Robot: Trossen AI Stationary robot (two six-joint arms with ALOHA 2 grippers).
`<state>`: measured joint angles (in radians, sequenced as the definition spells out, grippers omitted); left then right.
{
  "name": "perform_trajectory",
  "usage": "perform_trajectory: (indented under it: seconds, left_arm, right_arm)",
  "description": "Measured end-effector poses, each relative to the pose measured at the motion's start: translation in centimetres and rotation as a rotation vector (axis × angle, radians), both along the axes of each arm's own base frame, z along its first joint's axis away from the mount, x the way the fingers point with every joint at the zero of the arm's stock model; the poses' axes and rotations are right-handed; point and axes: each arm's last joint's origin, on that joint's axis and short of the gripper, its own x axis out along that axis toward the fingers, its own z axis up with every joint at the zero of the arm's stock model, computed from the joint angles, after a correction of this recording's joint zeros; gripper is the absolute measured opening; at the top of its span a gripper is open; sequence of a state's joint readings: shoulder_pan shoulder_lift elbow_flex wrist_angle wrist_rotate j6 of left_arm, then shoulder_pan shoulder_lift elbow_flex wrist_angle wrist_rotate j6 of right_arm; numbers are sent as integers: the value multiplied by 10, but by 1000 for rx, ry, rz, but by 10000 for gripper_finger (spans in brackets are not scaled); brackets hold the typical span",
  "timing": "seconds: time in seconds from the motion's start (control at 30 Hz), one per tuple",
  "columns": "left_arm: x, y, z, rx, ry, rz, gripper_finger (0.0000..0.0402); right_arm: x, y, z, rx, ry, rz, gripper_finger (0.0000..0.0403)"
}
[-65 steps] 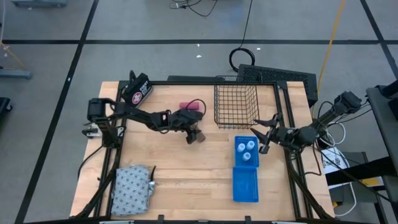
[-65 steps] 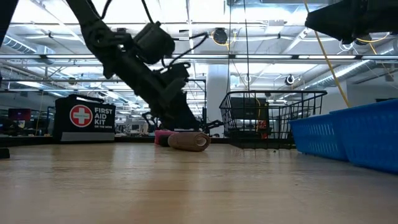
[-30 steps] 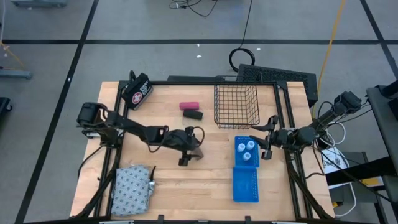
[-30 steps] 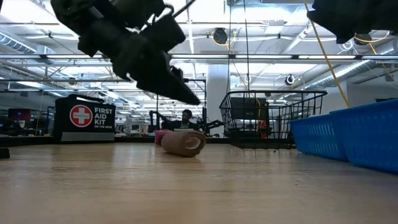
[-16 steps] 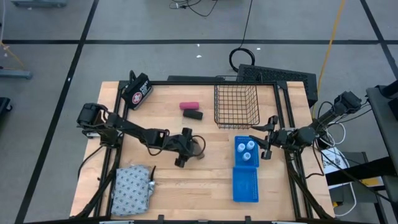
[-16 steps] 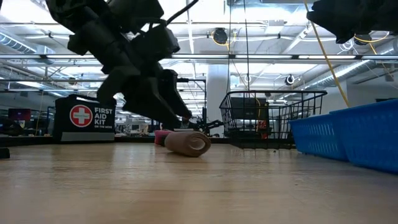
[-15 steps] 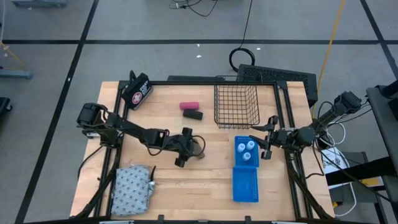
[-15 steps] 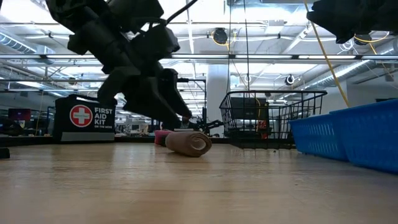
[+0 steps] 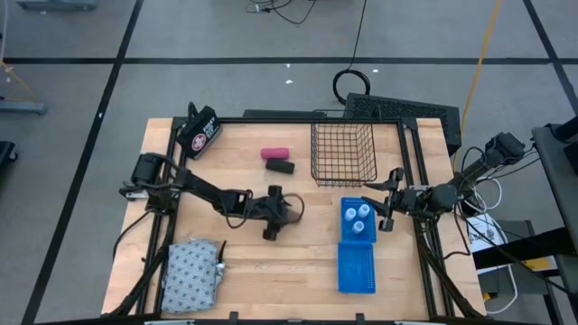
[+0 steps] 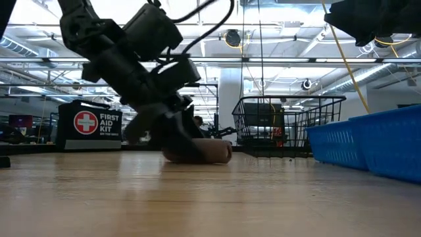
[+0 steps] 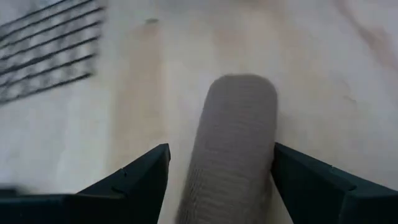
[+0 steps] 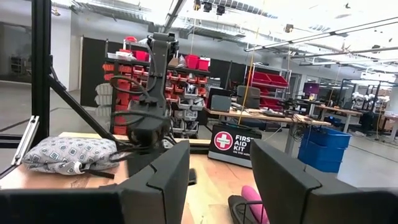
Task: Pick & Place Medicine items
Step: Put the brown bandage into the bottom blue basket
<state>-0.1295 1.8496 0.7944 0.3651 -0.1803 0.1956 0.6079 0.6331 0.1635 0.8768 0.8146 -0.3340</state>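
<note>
My left hand [image 9: 282,215] is down at the middle of the worktop [image 9: 244,262], its fingers [image 11: 134,177] spread wide with the brown piece [image 11: 233,146] lying between them. From my left wrist, the piece runs lengthwise up the gap and the two dark fingers stand off on either side of it with a sliver of wood showing on each side, so I am straddling it and not squeezing it. In the low view the brown piece [image 10: 210,151] rests flat on the wood under my hand [image 10: 172,135].

My right hand [image 9: 390,199] waits at the right edge of the worktop, just beside the upper blue tray [image 9: 344,226], fingers [image 12: 158,180] parted and holding nothing.

That upper blue tray carries the three white bottles [image 9: 358,217], clustered together. The second blue tray [image 9: 356,269] lies just below it, and I see nothing in it. The wire basket [image 9: 342,153] stands at the far side of the worktop, above the trays, and looks bare inside.

The pink piece [image 9: 274,153] and the black piece [image 9: 281,166] lie side by side just left of the basket. The patterned pouch [image 9: 191,275] sits at the near left corner. The first aid case [image 9: 200,132] is at the far left corner.
</note>
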Motion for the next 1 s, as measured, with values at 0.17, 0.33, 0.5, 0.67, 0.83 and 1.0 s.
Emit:
perform_trajectory:
  seconds: [0.17,0.33,0.5,0.67,0.83,1.0]
  left_arm:
    - [6,18,7,-176,-115,230,273]
    - [7,35,7,-289,-128,341,273]
    - [6,43,9,-351,-119,370,273]
    - [0,54,2,-358,-23,396,273]
    - [-6,58,-5,-252,72,385,273]
    - [-9,59,-7,-223,87,438,273]
  right_arm:
    - [0,0,-1,-8,7,-2,161]
    - [0,0,-1,-11,13,-1,158]
    - [0,0,-1,-10,15,-1,161]
    - [0,0,-2,-11,16,-1,159]
    - [1,0,-2,-12,18,-1,156]
    - [1,0,-2,-1,18,2,156]
